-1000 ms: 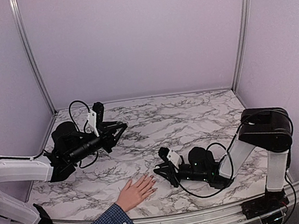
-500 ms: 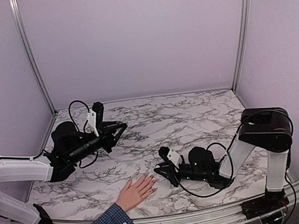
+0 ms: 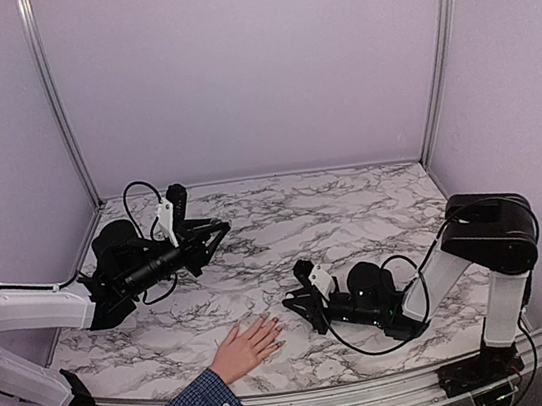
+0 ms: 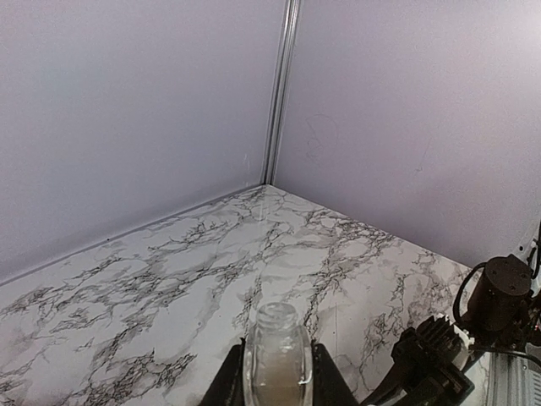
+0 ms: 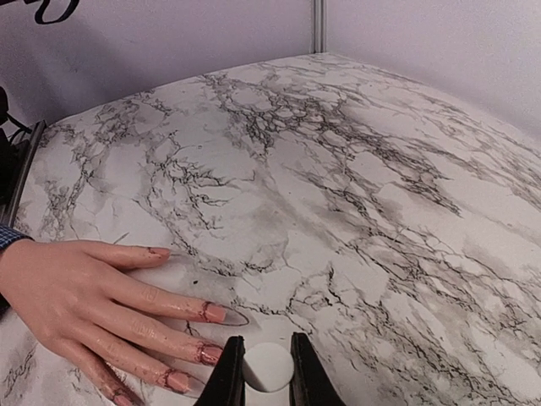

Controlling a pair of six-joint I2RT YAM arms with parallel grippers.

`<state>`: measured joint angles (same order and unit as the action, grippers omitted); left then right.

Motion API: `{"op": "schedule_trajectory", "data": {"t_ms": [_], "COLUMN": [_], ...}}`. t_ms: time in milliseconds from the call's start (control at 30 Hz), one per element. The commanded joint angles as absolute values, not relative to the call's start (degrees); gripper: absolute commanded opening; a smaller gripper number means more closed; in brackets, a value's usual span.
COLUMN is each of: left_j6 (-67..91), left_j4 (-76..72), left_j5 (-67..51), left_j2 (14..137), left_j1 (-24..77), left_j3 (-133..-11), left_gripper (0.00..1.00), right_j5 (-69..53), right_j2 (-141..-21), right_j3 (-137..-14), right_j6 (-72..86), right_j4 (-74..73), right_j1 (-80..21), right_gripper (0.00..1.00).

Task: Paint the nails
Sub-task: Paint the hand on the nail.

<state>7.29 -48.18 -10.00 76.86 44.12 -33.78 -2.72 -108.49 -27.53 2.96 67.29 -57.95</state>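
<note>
The white, grey-veined marble worktop carries everything. The left arm reaches level above its left side, its tool clamped on a small clear glass bottle. The right arm folds low over the near right part, its tool closed round a round white cap. A light-skinned human hand lies flat by the near edge, fingers spread. Its reddish-smeared nails are just beside the right tool.
</note>
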Motion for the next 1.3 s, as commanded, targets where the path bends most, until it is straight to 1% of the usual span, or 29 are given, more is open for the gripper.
{"op": "schedule_trajectory", "data": {"t_ms": [0,267,1267], "left_j6": [6.94,7.02,6.86], "left_j4": [-50.80,-50.80,-50.81], "left_j5": [-9.58,-9.69,-9.80], "left_j2": [75.53,75.46,75.92], "left_j1": [43.77,43.72,43.76], "left_j3": [-33.42,-33.37,-33.60], "left_gripper": [0.00,0.00,0.00], "right_j5": [-6.09,-10.92,-10.84], "right_j2": [-106.95,-108.29,-111.33], "right_j3": [-26.82,-27.77,-30.89], "right_j6": [3.03,3.68,4.21], "right_j4": [70.97,71.85,68.56], "right_j1": [-57.74,-57.91,-58.60], "right_gripper": [0.00,0.00,0.00]}}
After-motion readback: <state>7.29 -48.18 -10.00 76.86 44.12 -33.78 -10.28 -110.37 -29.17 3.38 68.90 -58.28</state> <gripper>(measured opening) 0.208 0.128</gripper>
